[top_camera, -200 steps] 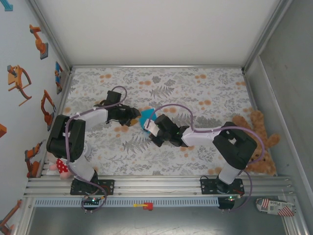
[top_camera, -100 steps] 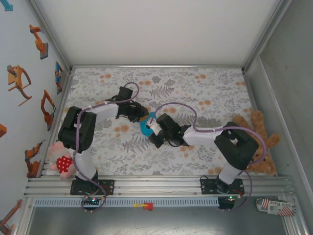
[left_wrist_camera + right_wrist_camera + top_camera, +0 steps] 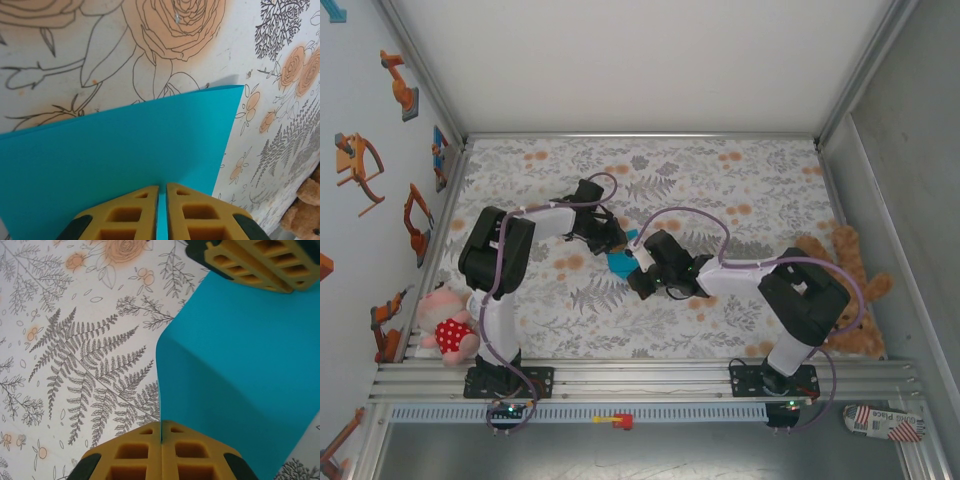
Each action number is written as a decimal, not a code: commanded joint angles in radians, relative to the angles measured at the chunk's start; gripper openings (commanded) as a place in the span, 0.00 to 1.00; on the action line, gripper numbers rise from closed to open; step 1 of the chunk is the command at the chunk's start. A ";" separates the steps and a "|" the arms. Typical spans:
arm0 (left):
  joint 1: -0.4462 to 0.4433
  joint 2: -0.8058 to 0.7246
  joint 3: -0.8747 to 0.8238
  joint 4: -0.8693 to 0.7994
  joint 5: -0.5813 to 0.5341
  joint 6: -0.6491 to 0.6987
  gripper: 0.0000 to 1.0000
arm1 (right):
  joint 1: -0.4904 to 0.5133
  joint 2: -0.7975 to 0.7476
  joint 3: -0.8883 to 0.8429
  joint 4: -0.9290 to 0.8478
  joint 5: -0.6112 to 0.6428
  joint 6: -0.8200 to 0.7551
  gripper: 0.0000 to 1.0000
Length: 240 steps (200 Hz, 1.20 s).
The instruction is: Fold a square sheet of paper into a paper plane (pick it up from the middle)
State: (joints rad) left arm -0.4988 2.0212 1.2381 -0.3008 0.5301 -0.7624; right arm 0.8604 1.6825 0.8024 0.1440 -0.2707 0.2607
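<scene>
The left pincer [image 3: 162, 187] has its yellow fingers drawn almost together, with only a thin strip of the square sheet of paper [image 3: 115, 150] between them; it is on or just over the sheet's surface, inside its edges. The right pincer [image 3: 161, 426] is fully closed, nipping an edge of the same turquoise sheet. So the sheet sits between the two pincers, held by the right one only, at the middle of the table. In the right wrist view it bends up from the right pincer toward the left pincer's fingers at the far corner.

Just beyond the left pincer, the sheet's far edge stands a little above the floral tablecloth [image 3: 100, 50] and throws a narrow shadow on it. Past the right pincer, grey ferns and orange blossoms lie beside the sheet.

Well to the right of the right pincer, a brown teddy bear [image 3: 845, 300] leans at the table's edge. Well to the near left of the left pincer lies a pink plush toy [image 3: 445, 325] in red. Farthest from both, near the right arm's base, is a striped tag [image 3: 885, 422] on which the word "Place" can be made out.
</scene>
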 commanded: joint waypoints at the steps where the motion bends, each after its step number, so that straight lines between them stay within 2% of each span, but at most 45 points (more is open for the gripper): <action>1: -0.012 0.051 0.009 -0.075 -0.043 0.049 0.13 | -0.009 0.013 0.035 -0.012 0.040 0.043 0.00; 78: -0.017 0.062 0.024 -0.087 -0.032 0.075 0.13 | -0.011 0.074 0.125 -0.140 0.190 0.066 0.00; 167: -0.015 0.046 0.044 -0.087 -0.009 0.079 0.13 | -0.011 0.101 0.136 -0.133 0.197 0.085 0.00; 207: 0.013 -0.061 0.019 -0.054 -0.050 0.045 0.26 | -0.011 0.103 0.135 -0.132 0.195 0.085 0.00; 240: 0.031 -0.047 0.010 -0.069 -0.074 0.049 0.24 | -0.011 0.105 0.135 -0.124 0.194 0.086 0.00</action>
State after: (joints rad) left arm -0.4835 1.9827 1.2545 -0.3328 0.4866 -0.7124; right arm 0.8536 1.7714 0.9131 0.0116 -0.0910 0.3275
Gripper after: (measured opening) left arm 0.259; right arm 0.049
